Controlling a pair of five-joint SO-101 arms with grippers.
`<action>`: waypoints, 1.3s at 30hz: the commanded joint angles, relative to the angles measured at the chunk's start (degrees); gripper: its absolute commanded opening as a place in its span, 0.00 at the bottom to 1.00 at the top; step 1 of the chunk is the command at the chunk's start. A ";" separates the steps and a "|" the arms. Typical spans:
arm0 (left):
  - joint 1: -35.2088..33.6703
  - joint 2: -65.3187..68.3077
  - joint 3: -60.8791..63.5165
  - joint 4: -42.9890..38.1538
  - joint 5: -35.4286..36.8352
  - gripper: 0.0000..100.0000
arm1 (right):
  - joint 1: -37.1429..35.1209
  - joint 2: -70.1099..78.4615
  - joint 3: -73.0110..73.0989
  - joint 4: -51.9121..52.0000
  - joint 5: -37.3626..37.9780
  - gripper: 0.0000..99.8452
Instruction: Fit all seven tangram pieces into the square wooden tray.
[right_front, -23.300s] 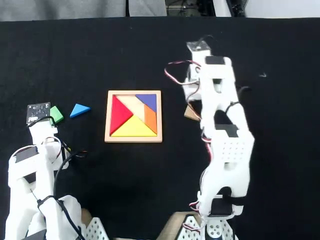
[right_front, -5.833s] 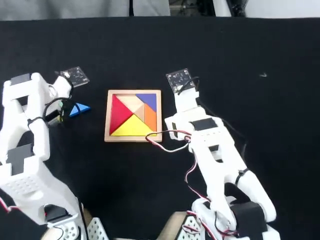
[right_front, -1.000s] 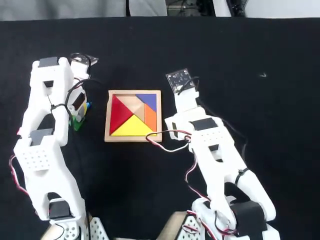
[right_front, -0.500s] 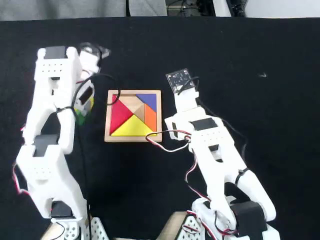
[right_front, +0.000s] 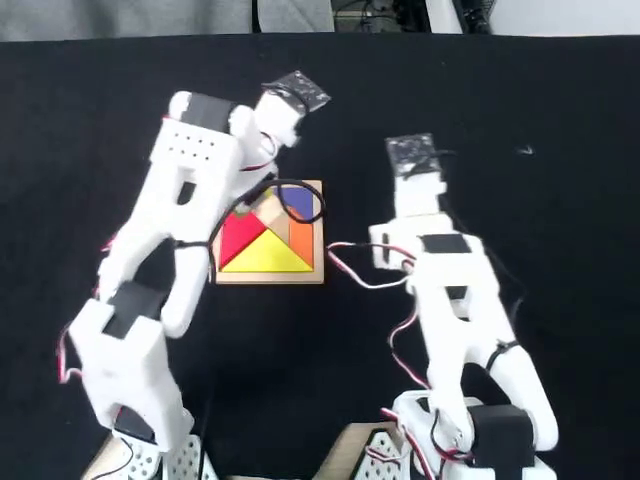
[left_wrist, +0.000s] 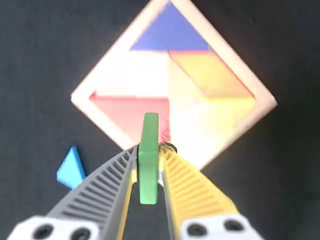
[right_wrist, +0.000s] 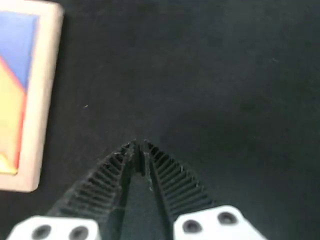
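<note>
Left gripper (left_wrist: 149, 148): clenched on the green piece (left_wrist: 149, 172), which stands on edge above the wooden tray (left_wrist: 240, 71), over its red triangle (left_wrist: 125, 110).
Right gripper (right_wrist: 139, 149): jaws pressed together on nothing, low over the black table (right_wrist: 225, 75), just beside the tray.
Inside the tray: red triangle, yellow piece (left_wrist: 235, 107), orange piece (left_wrist: 210, 72), blue piece (left_wrist: 167, 32) and plain wood piece (left_wrist: 145, 70), all lying flat.
Small blue triangle (left_wrist: 70, 167): flat on the table, near the tray's red-triangle side, apart from it.

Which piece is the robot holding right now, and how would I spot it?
Find the square wooden tray on the black table. Over it, the left pincer grips a green piece on edge. It is the only green one; the blue triangle lies flat outside the tray.
</note>
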 joint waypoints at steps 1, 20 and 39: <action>0.75 2.55 -3.21 -6.33 0.70 0.03 | 2.81 -3.38 -3.74 -1.49 -2.37 0.01; 3.74 11.96 -3.38 -12.40 1.14 0.03 | 2.46 -3.21 -3.38 -3.08 -2.11 0.01; 4.18 16.53 -10.68 -3.69 1.49 0.03 | 2.37 -3.12 -3.38 -3.08 -2.11 0.01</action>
